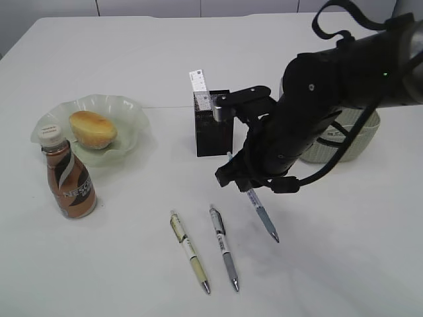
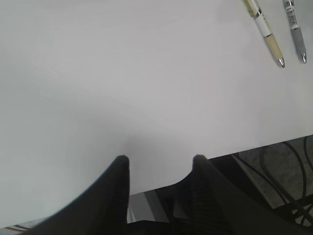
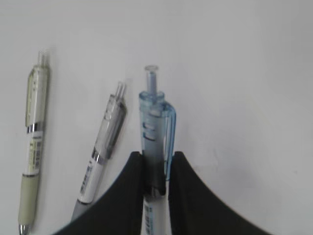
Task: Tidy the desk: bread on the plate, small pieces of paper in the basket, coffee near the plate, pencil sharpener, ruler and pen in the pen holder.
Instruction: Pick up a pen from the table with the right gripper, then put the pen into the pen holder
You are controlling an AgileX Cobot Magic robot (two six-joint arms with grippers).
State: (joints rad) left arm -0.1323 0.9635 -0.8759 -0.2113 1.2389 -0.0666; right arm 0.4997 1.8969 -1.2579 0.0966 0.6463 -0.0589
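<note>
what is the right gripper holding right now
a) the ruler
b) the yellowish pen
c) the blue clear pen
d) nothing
c: the right gripper is closed on the blue clear pen, which hangs tilted above the desk in the exterior view, while the yellowish pen and the grey pen lie flat on the desk and the ruler stands in the pen holder.

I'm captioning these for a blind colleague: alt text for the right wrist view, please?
The right hand grips a blue clear pen above the white desk. Two more pens lie left: a grey one and a green one.
</note>
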